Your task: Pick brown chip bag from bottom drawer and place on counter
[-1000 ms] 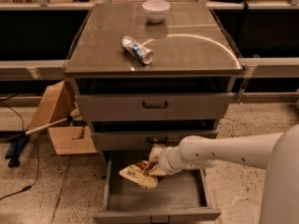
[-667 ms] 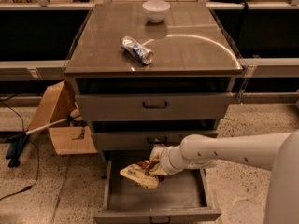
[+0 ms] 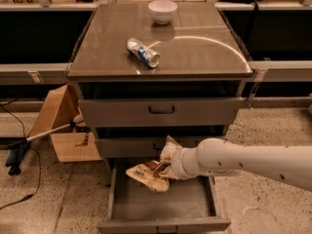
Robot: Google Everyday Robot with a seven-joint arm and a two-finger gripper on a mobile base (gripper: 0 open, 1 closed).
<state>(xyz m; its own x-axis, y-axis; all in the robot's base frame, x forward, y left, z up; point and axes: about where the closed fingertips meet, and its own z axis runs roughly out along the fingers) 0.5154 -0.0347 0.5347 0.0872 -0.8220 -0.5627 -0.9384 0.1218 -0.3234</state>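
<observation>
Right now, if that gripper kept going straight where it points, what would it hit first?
The gripper, over the bottom drawer, holds the brown chip bag; beyond that, probably the drawer's left wall, depth unclear.

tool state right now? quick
Tool: closed on the brown chip bag, holding it inside the open bottom drawer.

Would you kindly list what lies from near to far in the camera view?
bottom drawer → brown chip bag, held by the gripper over that drawer → crushed can on the counter → white bowl
</observation>
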